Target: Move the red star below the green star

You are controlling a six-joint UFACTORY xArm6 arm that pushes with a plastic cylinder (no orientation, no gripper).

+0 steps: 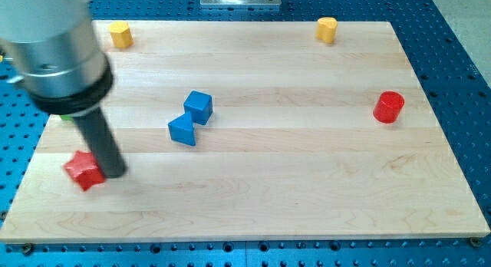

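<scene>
Red star, orientation unclear, my tip touching its right

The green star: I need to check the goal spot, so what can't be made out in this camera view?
- Green star: only a green sliver shows; the arm's grey housing hides the rest, shape unreadable.
- Red star: its right side is covered by the rod.
- My tip: beside the red star; contact cannot be confirmed.
</scene>
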